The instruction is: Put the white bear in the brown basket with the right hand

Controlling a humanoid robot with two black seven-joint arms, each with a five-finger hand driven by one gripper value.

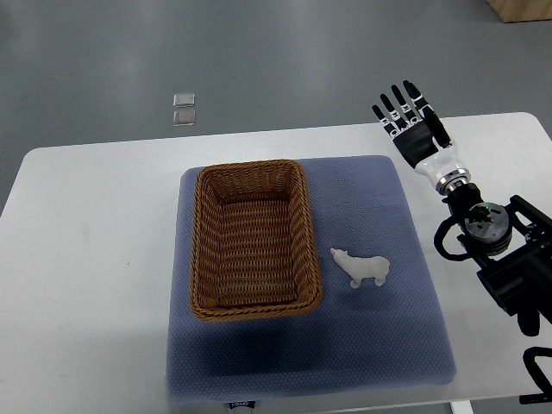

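We see a white rounded-corner table (95, 259) carrying a blue-grey padded fabric mat (379, 336); on that mat sit a brown woven wicker basket (252, 241) and, just beside it, a small white bear figurine (362, 267).

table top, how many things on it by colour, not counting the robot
white: 1, the white bear
brown: 1, the brown basket
blue-grey: 1, the mat
total: 3

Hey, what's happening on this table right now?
A robot's right hand hovers open over the far right of the white table, holding nothing. The white bear stands on the blue mat, just right of the empty brown basket. Nothing has been picked up yet. No left hand shows.
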